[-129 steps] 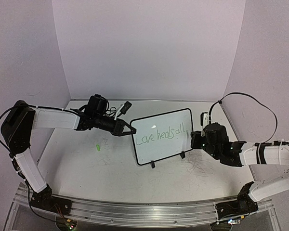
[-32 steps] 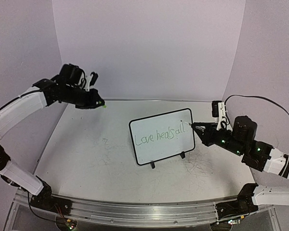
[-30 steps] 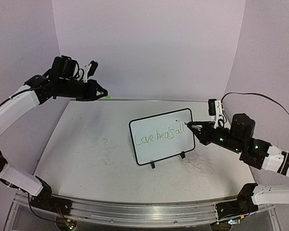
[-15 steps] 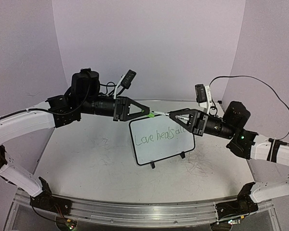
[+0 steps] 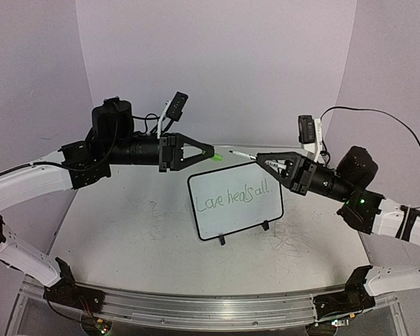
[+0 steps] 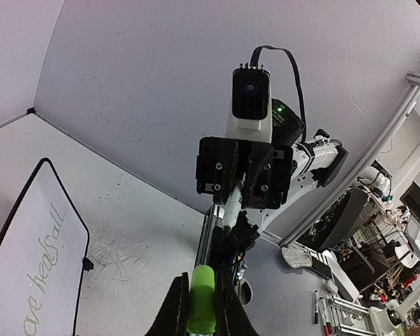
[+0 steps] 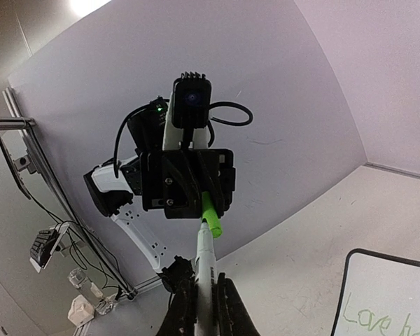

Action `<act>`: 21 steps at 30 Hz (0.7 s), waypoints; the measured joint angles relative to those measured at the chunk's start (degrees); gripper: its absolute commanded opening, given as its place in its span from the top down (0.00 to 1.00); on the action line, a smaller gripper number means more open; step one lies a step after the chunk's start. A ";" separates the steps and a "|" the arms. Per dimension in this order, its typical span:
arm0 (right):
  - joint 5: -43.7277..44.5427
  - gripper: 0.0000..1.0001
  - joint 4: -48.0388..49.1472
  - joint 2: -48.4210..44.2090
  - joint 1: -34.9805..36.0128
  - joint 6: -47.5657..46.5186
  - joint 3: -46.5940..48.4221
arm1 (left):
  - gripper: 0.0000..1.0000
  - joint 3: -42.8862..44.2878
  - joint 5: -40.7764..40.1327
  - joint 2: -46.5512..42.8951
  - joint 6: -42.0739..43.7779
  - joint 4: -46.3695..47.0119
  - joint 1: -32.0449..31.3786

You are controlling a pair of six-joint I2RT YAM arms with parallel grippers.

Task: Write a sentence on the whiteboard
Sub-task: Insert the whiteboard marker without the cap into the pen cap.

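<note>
Facing each other above the table point(image 5: 126, 238), your two arms point tip to tip. Jaws of your left gripper point(image 5: 211, 152): pinching a green cap point(image 5: 215, 157). Jaws of your right gripper point(image 5: 260, 159): pinching a white marker point(image 5: 240, 152), aimed at the cap and just short of it in the top view. Below them the whiteboard point(image 5: 234, 213) stands tilted back on its feet, lettered "Love heals all" in green.

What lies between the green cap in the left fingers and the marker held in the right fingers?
Nothing: the top external view shows a bare gap between the green cap and the tip of the marker, above the whiteboard.
</note>
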 measured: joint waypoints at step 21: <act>-0.38 1.00 -0.82 2.37 0.00 -0.36 0.00 | 1.00 0.00 0.04 -0.07 -0.22 0.97 0.00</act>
